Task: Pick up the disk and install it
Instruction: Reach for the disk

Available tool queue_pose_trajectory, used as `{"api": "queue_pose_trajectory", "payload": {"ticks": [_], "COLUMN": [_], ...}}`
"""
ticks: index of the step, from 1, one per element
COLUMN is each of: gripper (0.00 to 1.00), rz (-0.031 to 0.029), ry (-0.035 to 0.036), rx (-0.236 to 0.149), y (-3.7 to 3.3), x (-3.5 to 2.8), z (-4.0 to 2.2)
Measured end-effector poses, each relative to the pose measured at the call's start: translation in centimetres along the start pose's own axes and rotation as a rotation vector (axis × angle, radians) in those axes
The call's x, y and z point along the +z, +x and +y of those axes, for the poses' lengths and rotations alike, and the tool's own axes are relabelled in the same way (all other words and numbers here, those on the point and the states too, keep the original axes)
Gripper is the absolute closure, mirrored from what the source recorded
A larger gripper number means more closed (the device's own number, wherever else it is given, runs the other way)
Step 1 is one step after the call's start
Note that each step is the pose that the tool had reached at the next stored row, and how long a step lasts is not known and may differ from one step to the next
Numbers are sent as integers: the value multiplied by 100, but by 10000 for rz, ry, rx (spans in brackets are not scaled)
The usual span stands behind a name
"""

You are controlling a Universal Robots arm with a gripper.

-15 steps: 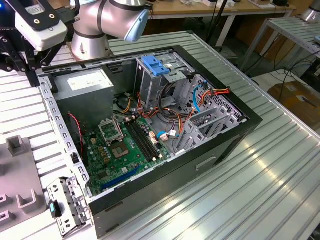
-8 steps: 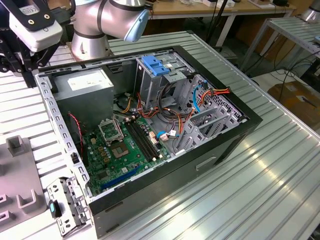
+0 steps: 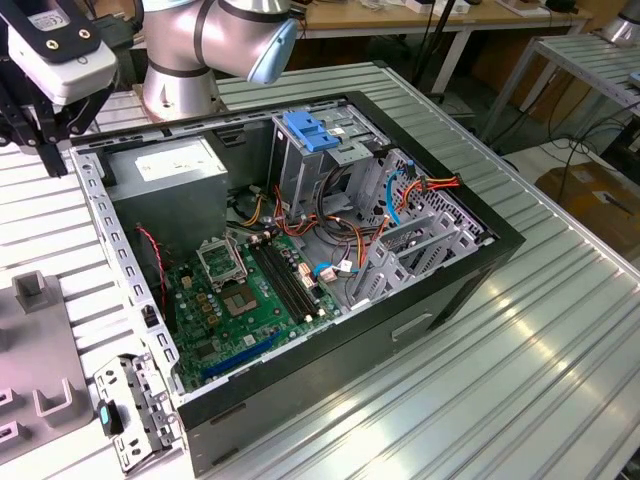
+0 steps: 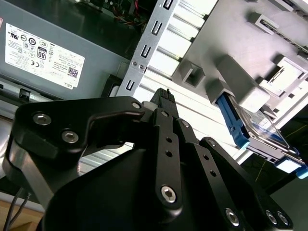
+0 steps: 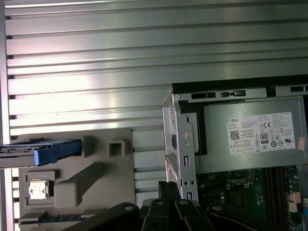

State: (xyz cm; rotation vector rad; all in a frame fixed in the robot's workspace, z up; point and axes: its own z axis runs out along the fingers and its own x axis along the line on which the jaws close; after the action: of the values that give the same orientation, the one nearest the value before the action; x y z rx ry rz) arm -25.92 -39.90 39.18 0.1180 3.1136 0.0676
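Shut on nothing, the end effector [image 4: 163, 98] hangs with its jaws pressed together above the slatted worktop [image 3: 520, 370], between the open computer case [image 3: 300, 385] and the grey fixture [image 5: 120, 192], nearer the case's bare metal corner.

Inside the case, the big grey power-supply box [image 3: 170, 165] sits just by that corner. The fixture lies on the worktop close beside the case.

In both wrist views the disk [image 4: 262, 130] stands on its edge in a slot of the fixture, with blue rails along its sides. It is untouched.

I'd judge the disk to be stiff and dense for its bulk, so it won't flex, but its smooth metal faces could slip and it would not forgive a knock. The safest hold looks to be across the two broad faces at the free upper edge, near the middle. That keeps the grip off the plastic rails and the labelled end, and lets the weight hang evenly.
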Motion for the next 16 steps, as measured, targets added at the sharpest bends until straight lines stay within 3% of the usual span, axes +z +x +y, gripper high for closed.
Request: {"api": "queue_pose_trajectory", "payload": {"ticks": [16], "gripper": [89], "rz": [3], "ry": [0], "rx": [1], "y": [115], "x": [1], "z": [-9]}}
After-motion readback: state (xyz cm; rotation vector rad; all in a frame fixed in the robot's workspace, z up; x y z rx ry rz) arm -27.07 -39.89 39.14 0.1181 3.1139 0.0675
